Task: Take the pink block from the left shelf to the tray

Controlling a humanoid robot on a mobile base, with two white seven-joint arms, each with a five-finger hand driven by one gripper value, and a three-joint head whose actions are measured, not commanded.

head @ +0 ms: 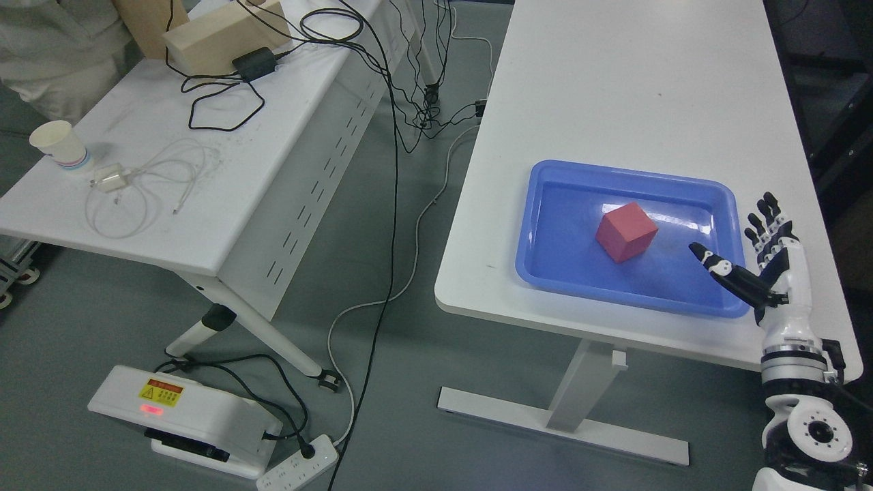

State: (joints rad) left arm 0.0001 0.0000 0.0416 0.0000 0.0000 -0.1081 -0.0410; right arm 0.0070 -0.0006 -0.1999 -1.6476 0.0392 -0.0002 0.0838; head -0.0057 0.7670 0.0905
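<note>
A pink block [626, 232] lies tilted inside a blue tray [545, 269] on the right white table [634, 88]. My right hand [750, 252] is at the tray's right edge, held upright with its fingers spread and its thumb pointing over the tray's corner. It holds nothing and is apart from the block. My left arm is not in view.
A second white table [157, 184] on the left carries a paper cup [60, 145], white cables, a black adapter and a wooden block. A person's pale clothing shows at the top left. Cables, a power strip [297, 467] and a white device [181, 416] lie on the floor.
</note>
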